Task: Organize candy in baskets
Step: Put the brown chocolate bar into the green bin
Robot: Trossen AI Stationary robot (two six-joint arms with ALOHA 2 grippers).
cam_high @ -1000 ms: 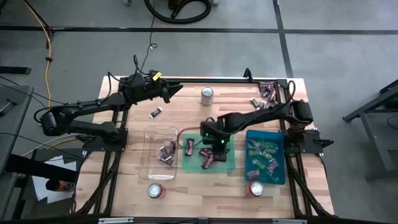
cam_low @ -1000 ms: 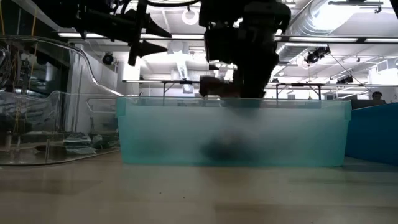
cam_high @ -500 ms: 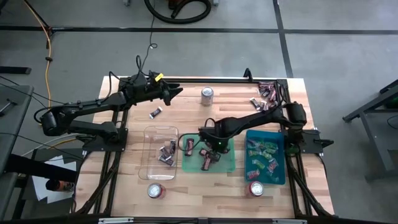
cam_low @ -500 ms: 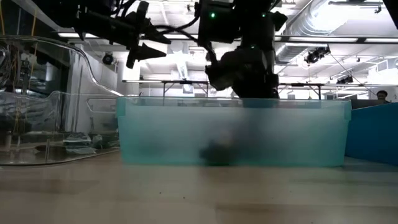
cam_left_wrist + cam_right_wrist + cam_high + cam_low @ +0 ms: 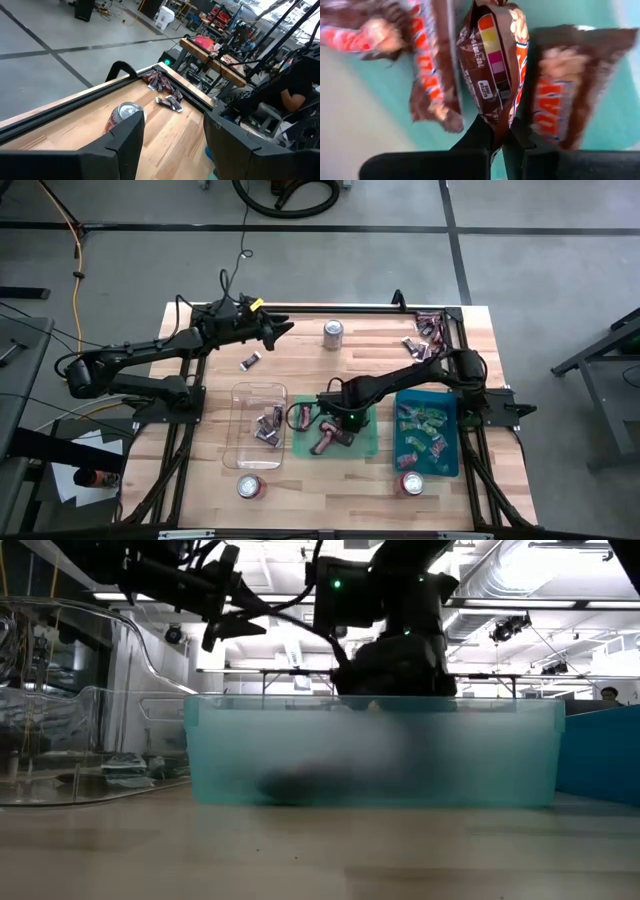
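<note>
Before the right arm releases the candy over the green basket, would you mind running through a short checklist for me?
1. Right hand shut on the maroon-brown candy: ok; the wrist view shows the wrapper pinched between its fingers.
2. Right hand over the green basket: ok in the high view.
3. Height above the basket floor: cannot tell; the frosted wall blurs it in the low view.
4. Same kind already in that basket: ok; similar brown wrappers lie beneath.
5. Left hand out of the way: ok; it is open and hovers near the table's far edge, beside the silver can.
</note>
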